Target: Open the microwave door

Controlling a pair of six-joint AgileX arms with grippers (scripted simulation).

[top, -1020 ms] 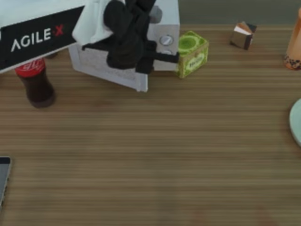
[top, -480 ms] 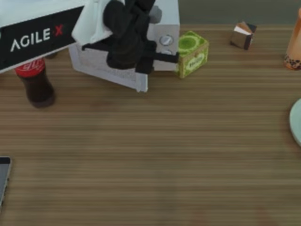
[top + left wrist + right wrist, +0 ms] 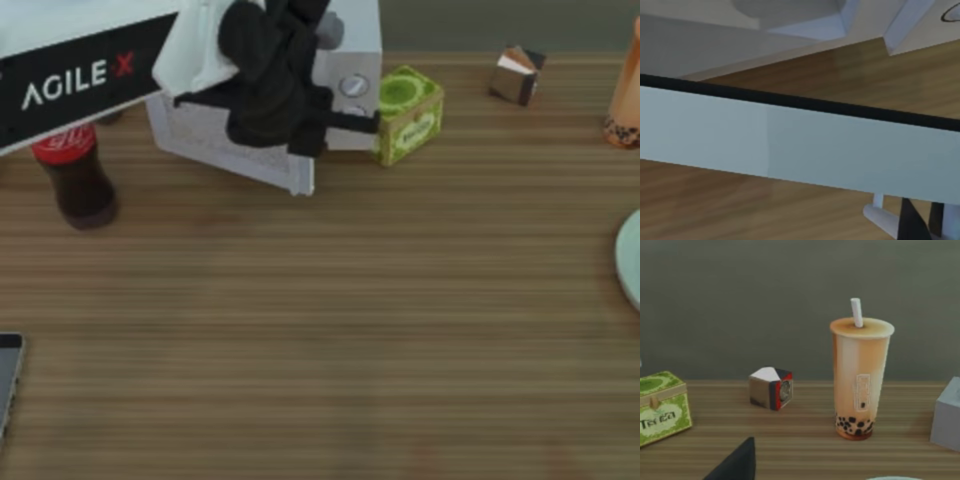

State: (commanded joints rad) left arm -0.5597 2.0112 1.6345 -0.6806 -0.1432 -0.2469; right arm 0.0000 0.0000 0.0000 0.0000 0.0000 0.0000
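At the near left edge of the table lies the corner of a dark phone; at the right edge a pale plate rim shows. Farther back on the left stands a cola bottle with a red cap. Behind it the microwave door stands swung out at an angle from the microwave, its free edge pointing toward the table's middle. The left end effector hangs over that door, beside the knob panel; I cannot tell whether its fingers are spread or closed. Just right of the microwave sits a green-yellow tea box. Farther right lie a small brown cube and a bubble tea cup. The right end effector shows only as a dark tip in its wrist view; its state is unclear.
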